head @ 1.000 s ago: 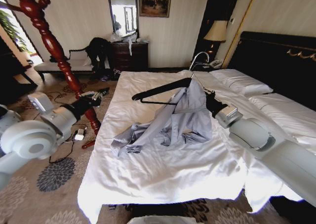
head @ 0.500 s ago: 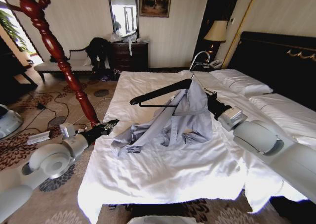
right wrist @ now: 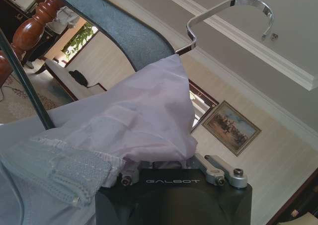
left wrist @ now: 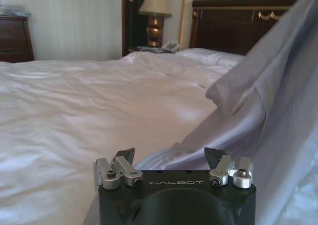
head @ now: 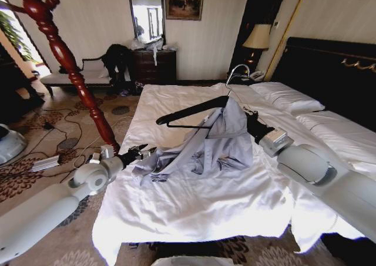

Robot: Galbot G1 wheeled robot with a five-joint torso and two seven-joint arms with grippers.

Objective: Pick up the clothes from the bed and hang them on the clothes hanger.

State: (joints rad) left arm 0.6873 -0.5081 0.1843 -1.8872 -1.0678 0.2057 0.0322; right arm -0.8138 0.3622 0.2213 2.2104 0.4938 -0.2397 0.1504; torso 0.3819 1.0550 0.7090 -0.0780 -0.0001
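Above the bed [head: 194, 201]: shirt [head: 226, 140] on hanger [head: 191, 110], clamped in right gripper [head: 248, 120] jaws; left gripper [head: 141, 151] jaws open beside sleeve, arm outstretched low.

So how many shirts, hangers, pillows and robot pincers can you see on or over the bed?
Shirts: 1, the grey-blue shirt, part draped on the hanger
Hangers: 1, the black hanger, held up by the right pincer
Pillows: 2, the near pillow and the far pillow
Pincers: 2, counting the open left pincer at the shirt's edge
Total: 6

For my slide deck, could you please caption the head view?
Right gripper holds the shirt and hanger above the bed; open left gripper reaches its trailing sleeve.
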